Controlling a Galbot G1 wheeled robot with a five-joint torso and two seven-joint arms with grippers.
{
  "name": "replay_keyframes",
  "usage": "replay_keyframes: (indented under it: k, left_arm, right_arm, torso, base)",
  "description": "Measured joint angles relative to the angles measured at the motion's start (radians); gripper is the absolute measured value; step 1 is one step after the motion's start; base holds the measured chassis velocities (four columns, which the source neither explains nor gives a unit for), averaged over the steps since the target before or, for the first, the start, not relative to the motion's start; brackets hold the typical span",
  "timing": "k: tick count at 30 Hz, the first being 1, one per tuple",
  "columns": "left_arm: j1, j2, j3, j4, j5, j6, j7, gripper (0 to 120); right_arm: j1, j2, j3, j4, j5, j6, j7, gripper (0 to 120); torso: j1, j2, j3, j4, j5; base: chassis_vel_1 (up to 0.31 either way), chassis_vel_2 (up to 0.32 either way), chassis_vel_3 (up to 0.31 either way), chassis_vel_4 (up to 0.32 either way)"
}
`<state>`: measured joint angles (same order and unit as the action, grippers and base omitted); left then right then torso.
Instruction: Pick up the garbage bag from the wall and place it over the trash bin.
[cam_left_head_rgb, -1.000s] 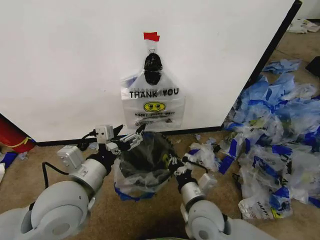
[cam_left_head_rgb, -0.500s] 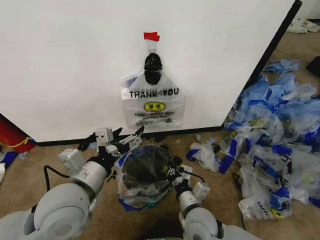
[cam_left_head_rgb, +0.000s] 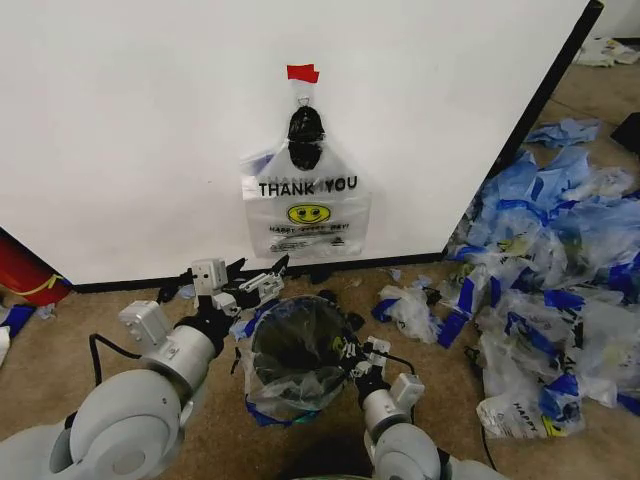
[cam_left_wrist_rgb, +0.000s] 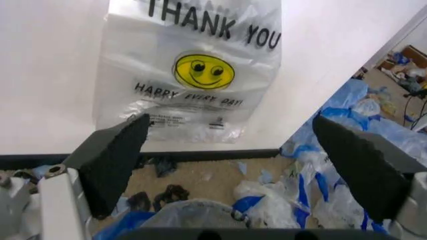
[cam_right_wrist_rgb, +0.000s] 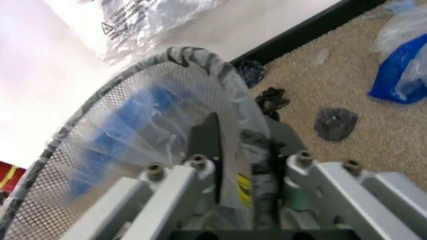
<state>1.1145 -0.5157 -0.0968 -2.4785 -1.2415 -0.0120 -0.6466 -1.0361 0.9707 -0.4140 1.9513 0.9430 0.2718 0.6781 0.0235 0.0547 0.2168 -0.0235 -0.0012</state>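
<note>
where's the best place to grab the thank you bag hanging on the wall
Probably the bunched clear handles just under the black hook, approached straight from the front. The garbage bag hangs flat against the wall, so its handle neck offers the only gathered material.

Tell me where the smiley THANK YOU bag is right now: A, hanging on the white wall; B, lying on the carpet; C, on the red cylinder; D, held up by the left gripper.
A: the garbage bag hangs from the black hook on the wall, above the trash bin.

A heap of blue-and-clear plastic bags (cam_left_head_rgb: 545, 270) litters the tan carpet (cam_left_head_rgb: 200, 440); a red cylinder (cam_left_head_rgb: 25, 272) lies far left.
</note>
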Motion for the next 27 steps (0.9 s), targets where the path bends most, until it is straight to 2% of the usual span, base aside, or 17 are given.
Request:
replay_keyframes:
  k: [5, 7, 12, 14, 18, 20, 23, 24, 25, 26, 27]
  left_arm:
    - [0.011, -0.004, 0.000, 0.002, 0.010, -0.002, 0.003, 97]
    - [0.011, -0.004, 0.000, 0.003, 0.011, -0.002, 0.003, 97]
    - [0.000, -0.006, 0.004, 0.007, 0.011, -0.003, 0.007, 97]
    - [0.000, -0.007, 0.005, 0.007, 0.011, -0.003, 0.007, 97]
    - [0.001, -0.018, 0.002, 0.006, 0.024, -0.003, 0.010, 97]
    - [0.005, -0.024, -0.003, 0.009, 0.041, -0.003, 0.016, 97]
    - [0.014, -0.035, -0.007, 0.015, 0.065, -0.007, 0.024, 97]
    - [0.024, -0.050, -0.013, 0.023, 0.089, -0.009, 0.035, 97]
    - [0.026, -0.054, -0.014, 0.025, 0.094, -0.010, 0.037, 97]
    - [0.036, -0.083, -0.025, 0.042, 0.136, -0.021, 0.048, 97]
    - [0.042, -0.105, -0.034, 0.058, 0.166, -0.029, 0.058, 97]
  right_arm:
    - [0.000, -0.016, 0.003, 0.009, -0.031, 0.010, -0.004, 41]
    - [-0.002, -0.022, 0.005, 0.018, -0.036, 0.010, -0.005, 43]
    - [-0.013, -0.067, 0.012, 0.068, -0.075, 0.016, -0.024, 66]
    - [-0.013, -0.074, 0.013, 0.073, -0.083, 0.020, -0.031, 69]
    - [-0.014, -0.092, 0.040, 0.078, -0.167, 0.094, -0.115, 86]
    - [-0.018, -0.103, 0.090, 0.081, -0.213, 0.158, -0.181, 94]
    - [-0.022, -0.116, 0.153, 0.095, -0.239, 0.196, -0.224, 98]
    - [-0.024, -0.130, 0.232, 0.108, -0.252, 0.220, -0.257, 100]
    - [-0.024, -0.133, 0.244, 0.109, -0.254, 0.223, -0.261, 100]
    - [-0.021, -0.162, 0.358, 0.125, -0.274, 0.244, -0.282, 100]
    - [-0.019, -0.181, 0.414, 0.132, -0.287, 0.255, -0.287, 100]
  torso:
    - [0.000, 0.000, 0.000, 0.0000, 0.0000]
    - [0.000, 0.000, 0.000, -0.0002, 0.0000]
    - [0.000, 0.000, 0.000, -0.0002, 0.0000]
    - [0.000, 0.000, 0.000, -0.0002, 0.0000]
    - [0.000, 0.000, 0.000, -0.0001, 0.0001]
    - [0.000, 0.000, 0.000, 0.0000, 0.0004]
    - [0.000, 0.000, 0.000, -0.0002, 0.0002]
    - [0.000, 0.000, 0.000, 0.0000, 0.0004]
    - [0.000, 0.000, 0.000, 0.0001, 0.0004]
    - [0.000, 0.000, 0.000, -0.0001, 0.0002]
    - [0.000, 0.000, 0.000, 0.0000, 0.0001]
  base:
    - [0.000, 0.000, 0.000, 0.000]
    - [0.000, 0.000, 0.000, 0.000]
    - [0.000, 0.000, 0.000, 0.000]
    - [0.000, 0.000, 0.000, 0.000]
    - [0.000, 0.000, 0.000, 0.000]
    - [0.000, 0.000, 0.000, 0.000]
    - [0.000, 0.000, 0.000, 0.000]
    - [0.000, 0.000, 0.000, 0.000]
    - [0.000, 0.000, 0.000, 0.000]
    - [0.000, 0.000, 0.000, 0.000]
    - [0.000, 0.000, 0.000, 0.000]
